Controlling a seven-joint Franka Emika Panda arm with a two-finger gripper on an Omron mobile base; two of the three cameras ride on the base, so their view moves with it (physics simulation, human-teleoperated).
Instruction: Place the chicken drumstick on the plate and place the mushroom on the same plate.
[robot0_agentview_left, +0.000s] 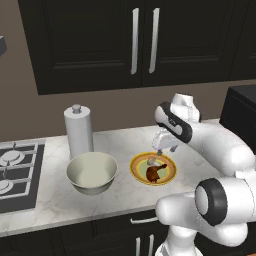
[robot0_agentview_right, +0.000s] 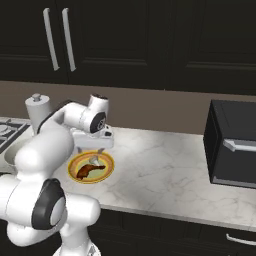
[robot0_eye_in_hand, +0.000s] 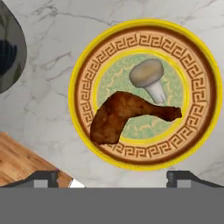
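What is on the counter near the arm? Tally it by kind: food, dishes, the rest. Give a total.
Food: 2, the chicken drumstick and the mushroom, both lying on the plate.
Dishes: 2, the plate and the cream bowl.
Other: 1, the paper towel roll standing behind the bowl.
Total: 5.

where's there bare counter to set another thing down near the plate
The widest bare marble lies between the yellow-rimmed round plate and the black box-shaped appliance at the right. It is crowded left of the plate: the deep cream bowl and white paper-towel roll stand close, then the stove.
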